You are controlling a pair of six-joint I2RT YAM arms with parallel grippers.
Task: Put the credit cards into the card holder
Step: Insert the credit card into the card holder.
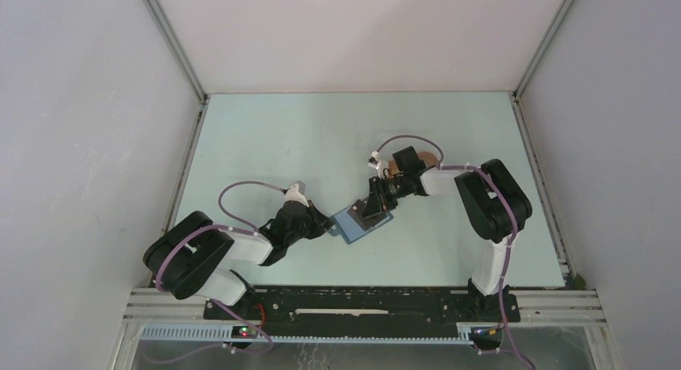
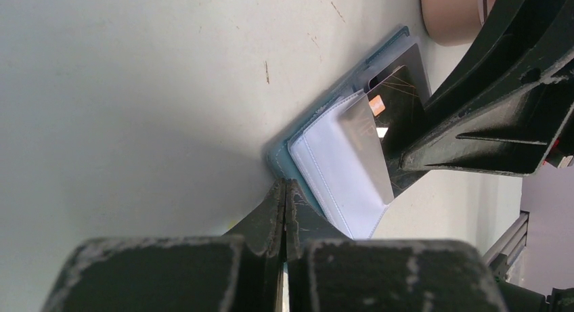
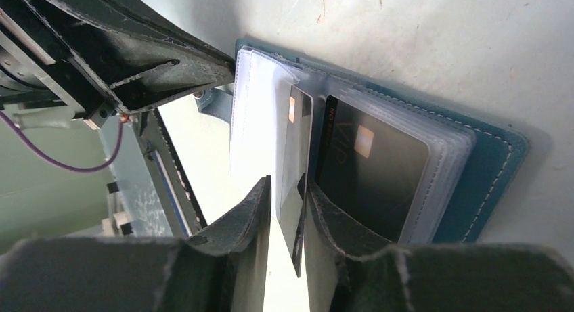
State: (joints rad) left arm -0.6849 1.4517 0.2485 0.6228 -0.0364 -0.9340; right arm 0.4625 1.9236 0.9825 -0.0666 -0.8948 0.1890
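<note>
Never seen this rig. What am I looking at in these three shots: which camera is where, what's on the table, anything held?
Two robot arms are bolted at the near edge of the table, each ending in a two-finger gripper. The wide shot looks down from above and behind them. The other two come from cameras on the wrists, so the dark shapes at the bottom are that arm's own fingers. On the table lies an open blue card holder with clear sleeves, one dark card already sleeved. A peach tray sits beyond. The left gripper is shut, tips at the holder's edge. The right gripper has its jaws apart with a second card edge-on between them, apparently unclamped.
</note>
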